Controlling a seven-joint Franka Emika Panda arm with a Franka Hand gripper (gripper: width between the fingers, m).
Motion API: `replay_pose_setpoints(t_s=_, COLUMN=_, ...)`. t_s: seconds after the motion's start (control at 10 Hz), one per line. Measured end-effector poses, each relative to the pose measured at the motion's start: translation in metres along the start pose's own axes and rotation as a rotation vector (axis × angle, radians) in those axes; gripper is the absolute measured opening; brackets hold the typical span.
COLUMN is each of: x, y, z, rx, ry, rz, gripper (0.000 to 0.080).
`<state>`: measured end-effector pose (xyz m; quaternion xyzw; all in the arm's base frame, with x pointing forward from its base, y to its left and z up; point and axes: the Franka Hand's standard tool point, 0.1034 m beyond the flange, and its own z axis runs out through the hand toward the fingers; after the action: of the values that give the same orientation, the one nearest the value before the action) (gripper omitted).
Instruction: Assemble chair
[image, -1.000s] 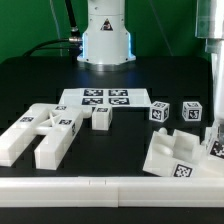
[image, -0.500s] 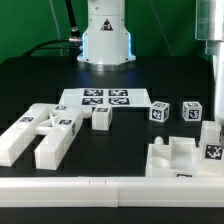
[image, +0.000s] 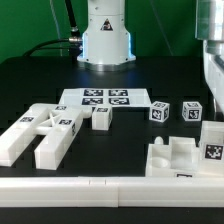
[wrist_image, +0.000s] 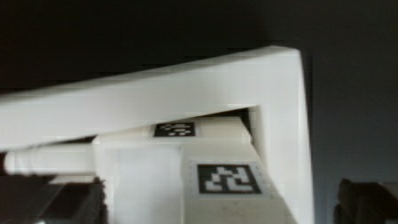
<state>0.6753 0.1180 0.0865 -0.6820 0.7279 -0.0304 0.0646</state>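
Observation:
The chair lies in loose white tagged parts. A large stepped part stands at the exterior view's front right, with a tag facing the camera. My gripper comes down at the right edge, directly over that part. In the wrist view the gripper straddles a tagged upright block of the part. The dark fingers stand apart on both sides, with a gap on one side. Long blocks lie at the left. A small block and two cubes lie in the middle.
The marker board lies flat behind the small block. A long plain white rail runs along the table's front edge. The robot base stands at the back centre.
One second ago the stepped part sat tilted with its tag turned aside; now it sits level with the tag facing the camera. My gripper has opened in the last second.

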Motion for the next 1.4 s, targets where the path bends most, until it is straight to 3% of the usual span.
replay_pose_setpoints(t_s=0.1, x=0.007, y=0.006, z=-0.009, rx=0.039, ry=-0.002, rz=-0.064, gripper=0.0648)
replay_pose_setpoints(t_s=0.2, x=0.016, y=0.019, z=-0.017, rx=0.046, ry=-0.003, rz=-0.092, gripper=0.0648)
replay_pose_setpoints(t_s=0.3, x=0.019, y=0.026, z=-0.023, rx=0.040, ry=-0.009, rz=-0.078, gripper=0.0648)
replay_pose_setpoints(t_s=0.8, x=0.020, y=0.027, z=-0.019, rx=0.039, ry=-0.003, rz=-0.114, gripper=0.0648)
replay_pose_setpoints(t_s=0.9, x=0.029, y=0.034, z=-0.020, rx=0.060, ry=0.009, rz=-0.237, gripper=0.0648)
replay_pose_setpoints(t_s=1.1, x=0.051, y=0.064, z=-0.024, rx=0.070, ry=0.028, rz=-0.400, gripper=0.0648)
replay_pose_setpoints(t_s=1.4, x=0.052, y=0.066, z=-0.022, rx=0.061, ry=0.035, rz=-0.521, gripper=0.0648)
